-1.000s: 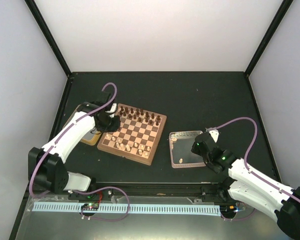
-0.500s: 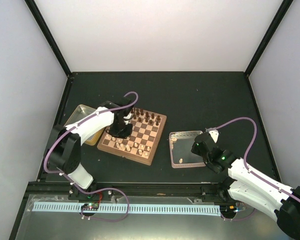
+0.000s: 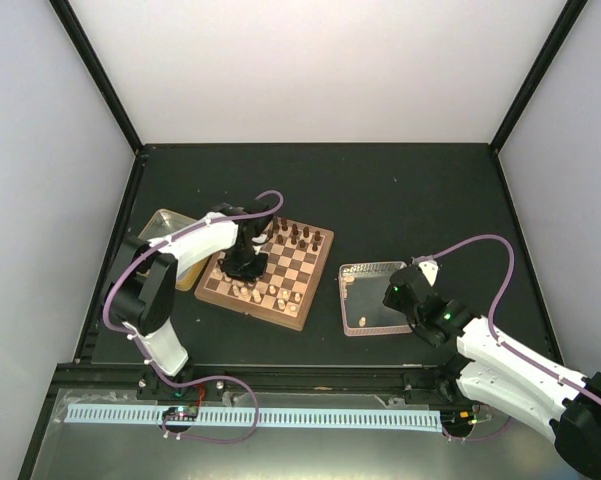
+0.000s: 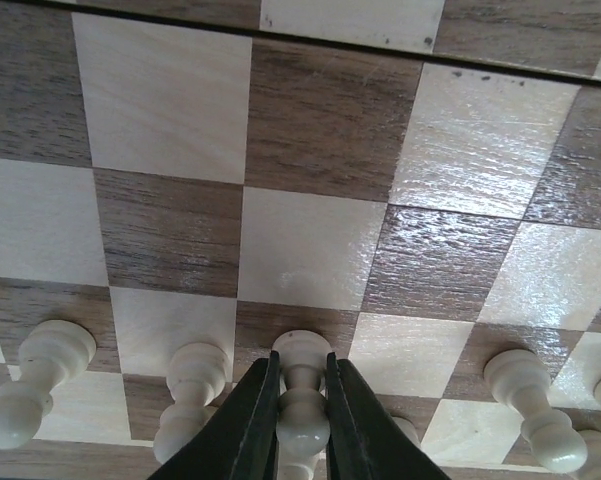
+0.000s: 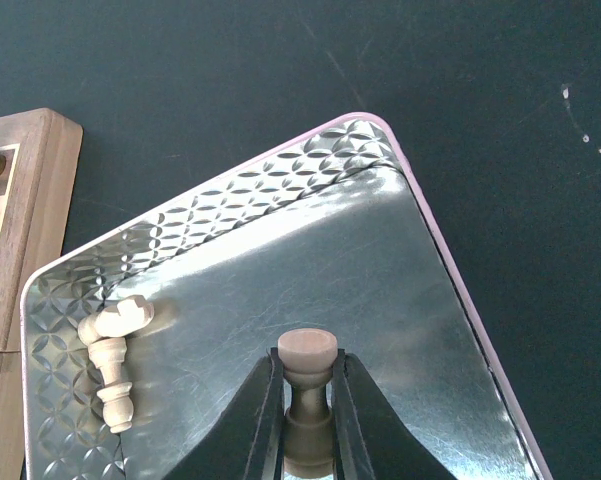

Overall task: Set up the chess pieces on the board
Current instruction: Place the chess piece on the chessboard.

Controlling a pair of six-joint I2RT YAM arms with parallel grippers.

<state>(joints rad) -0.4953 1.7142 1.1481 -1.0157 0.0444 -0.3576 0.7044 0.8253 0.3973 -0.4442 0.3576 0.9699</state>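
Lots of pieces [image 3: 270,292] already stand on the board [image 3: 298,318] at the middle left. The left pincer [image 4: 301,368] pinches a pale pawn [image 4: 301,400] low in its view. The right pincer [image 5: 308,368] pinches another piece [image 5: 308,350] over the tray [image 5: 380,250], where more pale pieces lie waiting.

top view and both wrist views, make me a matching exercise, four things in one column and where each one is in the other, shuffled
Things:
1. left gripper
2. right gripper
3. loose pale pieces
4. dark chessmen

Places:
A. lying on their sides in the tray
B. shut on a pale pawn in the board's pale row
C. standing along the board's far edge
D. shut on a pale piece above the tray

Pairs: 1-B, 2-D, 3-A, 4-C
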